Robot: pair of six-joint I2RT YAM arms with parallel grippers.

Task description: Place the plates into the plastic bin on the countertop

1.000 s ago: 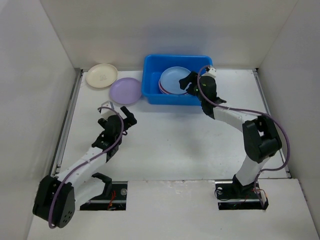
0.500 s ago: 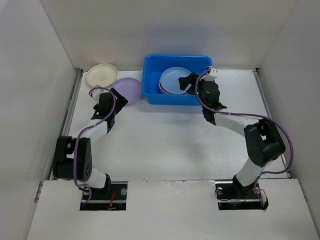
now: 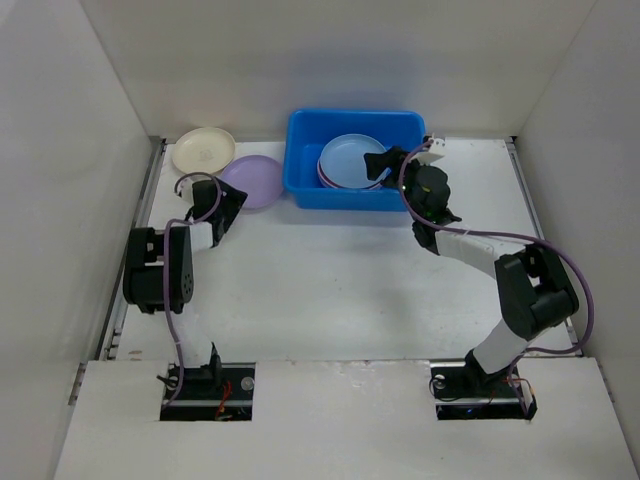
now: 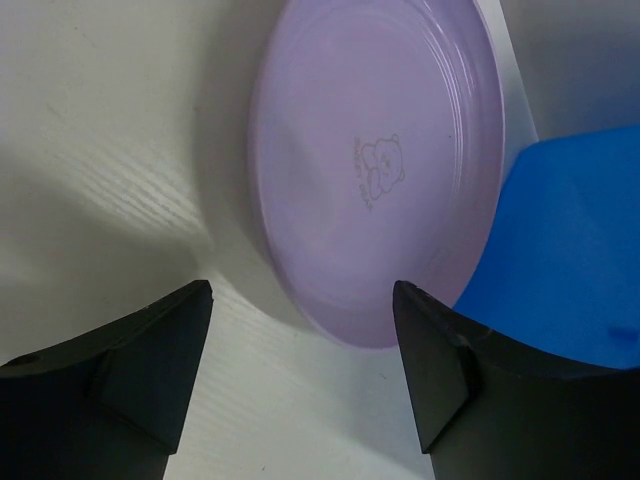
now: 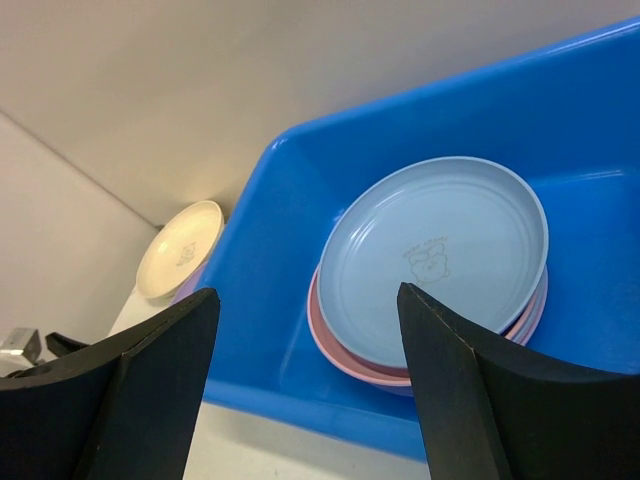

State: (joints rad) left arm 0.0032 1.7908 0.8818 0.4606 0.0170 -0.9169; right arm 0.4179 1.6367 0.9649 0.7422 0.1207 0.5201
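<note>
On the white countertop (image 3: 330,280), the blue plastic bin (image 3: 340,195) holds a stack of plates, a light blue one (image 3: 348,160) on top and a pink one (image 5: 335,345) under it. A lavender plate (image 3: 255,180) and a cream plate (image 3: 203,150) lie left of the bin. My left gripper (image 3: 228,203) is low at the lavender plate's near rim. Seen from the left wrist, the gripper (image 4: 302,295) is open and straddles the rim of that plate (image 4: 380,160) without touching it. My right gripper (image 3: 385,162) hangs open and empty at the bin's right front, facing the light blue plate (image 5: 440,260).
White walls close in the counter on three sides. Metal rails (image 3: 135,240) run along its left and right edges. The cream plate sits close to the back left corner. In the left wrist view the bin's corner (image 4: 580,250) is just right of the lavender plate.
My left arm has swung from mid-table out to the lavender plate and its jaws have narrowed somewhat. The right gripper has drawn back a little to the right of the stack.
</note>
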